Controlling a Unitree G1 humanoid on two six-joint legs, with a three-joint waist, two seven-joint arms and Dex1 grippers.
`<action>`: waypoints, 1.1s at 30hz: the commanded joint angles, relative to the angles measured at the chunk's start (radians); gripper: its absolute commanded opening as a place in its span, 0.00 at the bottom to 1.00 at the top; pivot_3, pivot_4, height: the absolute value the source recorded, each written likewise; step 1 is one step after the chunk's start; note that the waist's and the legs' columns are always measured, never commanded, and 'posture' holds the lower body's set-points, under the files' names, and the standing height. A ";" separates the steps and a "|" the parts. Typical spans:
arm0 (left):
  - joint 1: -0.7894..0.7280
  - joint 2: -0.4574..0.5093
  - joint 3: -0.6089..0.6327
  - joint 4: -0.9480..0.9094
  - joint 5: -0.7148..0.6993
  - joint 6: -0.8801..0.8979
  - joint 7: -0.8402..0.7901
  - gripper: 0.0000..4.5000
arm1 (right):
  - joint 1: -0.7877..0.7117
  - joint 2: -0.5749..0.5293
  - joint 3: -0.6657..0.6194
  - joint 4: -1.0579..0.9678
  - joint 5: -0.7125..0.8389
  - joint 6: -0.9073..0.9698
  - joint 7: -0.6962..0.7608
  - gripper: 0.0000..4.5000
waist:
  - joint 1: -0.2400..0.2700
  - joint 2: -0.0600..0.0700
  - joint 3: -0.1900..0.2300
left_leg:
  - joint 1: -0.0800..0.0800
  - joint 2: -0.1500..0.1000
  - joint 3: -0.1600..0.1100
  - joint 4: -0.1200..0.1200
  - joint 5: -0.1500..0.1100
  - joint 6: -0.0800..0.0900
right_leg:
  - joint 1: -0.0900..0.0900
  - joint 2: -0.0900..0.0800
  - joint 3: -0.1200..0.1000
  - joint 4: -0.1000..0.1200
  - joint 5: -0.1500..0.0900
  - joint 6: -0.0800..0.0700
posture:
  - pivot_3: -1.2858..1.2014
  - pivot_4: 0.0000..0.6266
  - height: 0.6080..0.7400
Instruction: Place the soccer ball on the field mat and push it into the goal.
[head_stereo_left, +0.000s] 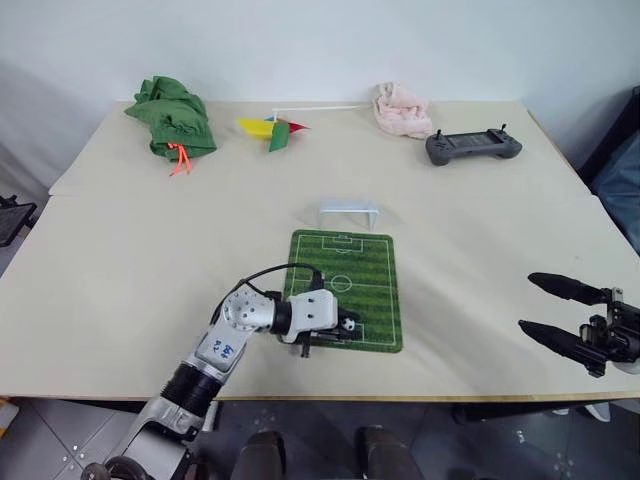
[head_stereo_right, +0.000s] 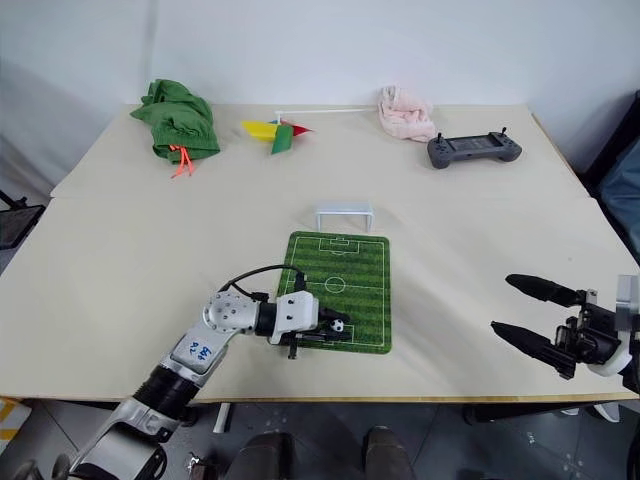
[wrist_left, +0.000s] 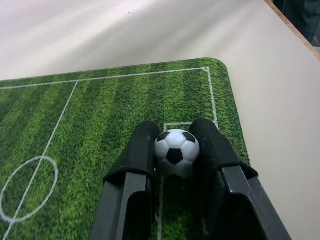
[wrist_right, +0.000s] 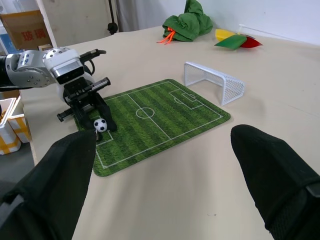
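Observation:
The tiny black-and-white soccer ball (wrist_left: 176, 152) sits between the two black fingers of my left gripper (wrist_left: 175, 135), which is shut on it. The ball is low over the near end of the green field mat (head_stereo_left: 365, 270), at the small box lines. Whether it touches the mat I cannot tell. The white goal (head_stereo_left: 349, 211) stands just beyond the mat's far end, its mouth facing the mat. My right gripper (head_stereo_left: 527, 302) hovers open at the table's front right, well clear of the mat and holding nothing.
Along the table's far side lie a green cloth bundle (head_stereo_left: 172, 117), a coloured pinwheel on a white stick (head_stereo_left: 273, 130), a pink cloth (head_stereo_left: 402, 110) and a dark handheld controller (head_stereo_left: 472, 147). The table's front edge (head_stereo_left: 420, 398) runs close to the mat's near end.

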 joint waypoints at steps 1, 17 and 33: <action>0.015 0.017 0.015 -0.065 -0.018 0.020 0.000 0.19 | -0.002 -0.024 -0.040 -0.010 0.003 -0.005 -0.003 1.00 | 0.000 0.000 0.000 | 0.000 0.000 0.000 0.000 0.000 0.000 | 0.000 0.000 0.000 0.000 0.000 0.000 | 0.52 0.24 1.00; 0.052 0.055 0.008 -0.127 -0.028 0.051 -0.008 0.19 | -0.012 -0.023 -0.033 0.000 -0.012 -0.008 -0.010 1.00 | 0.000 0.000 0.000 | 0.000 0.000 0.001 0.001 -0.001 0.001 | 0.000 0.000 0.002 -0.001 0.000 0.000 | 0.52 0.24 1.00; 0.022 0.043 -0.001 -0.039 -0.020 -0.016 -0.011 0.62 | -0.011 -0.026 -0.039 0.006 -0.025 -0.017 -0.021 1.00 | 0.000 0.000 0.000 | 0.000 0.000 0.003 0.001 -0.002 0.002 | 0.000 0.000 0.003 -0.001 0.000 0.000 | 0.52 0.24 1.00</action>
